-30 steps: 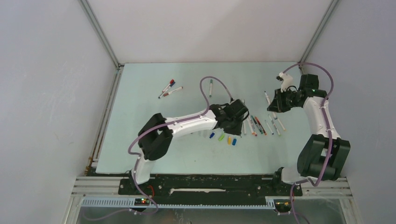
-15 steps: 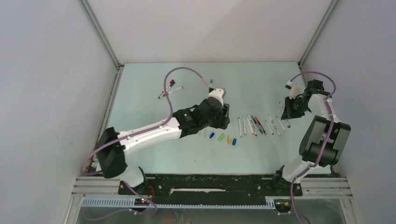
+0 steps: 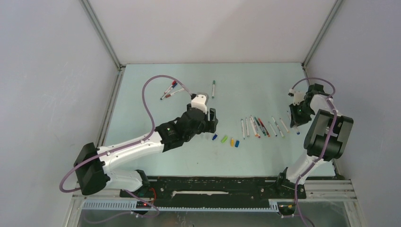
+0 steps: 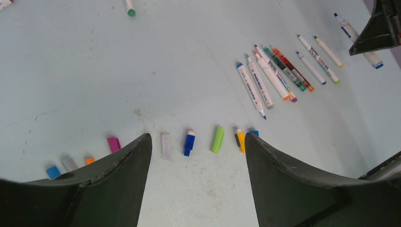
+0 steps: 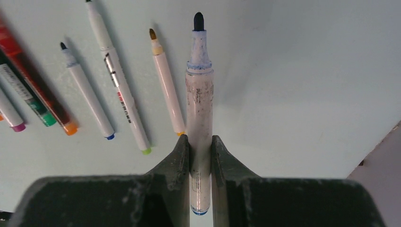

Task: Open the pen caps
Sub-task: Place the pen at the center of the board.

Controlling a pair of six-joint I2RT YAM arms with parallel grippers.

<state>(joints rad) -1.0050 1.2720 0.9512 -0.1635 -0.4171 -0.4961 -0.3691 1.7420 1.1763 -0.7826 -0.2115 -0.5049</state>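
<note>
Right tool [image 5: 200, 156]: pinched an uncapped blue pen [image 5: 199, 94] by the barrel, tip forward, low over the surface [image 5: 302, 71] at the right end of the pen row [image 4: 283, 71].
Left tool [image 4: 197, 156]: spread wide and empty, above the loose pen caps [image 4: 189, 142] lined up near the front.
Capped pens: a few seemingly lay at the far left [image 3: 171, 89], too small to confirm.
Risk: a tilted release could roll the pen onto its neighbours or smear ink.
Risk: the left tool, dropping carelessly, might scatter the caps.
</note>
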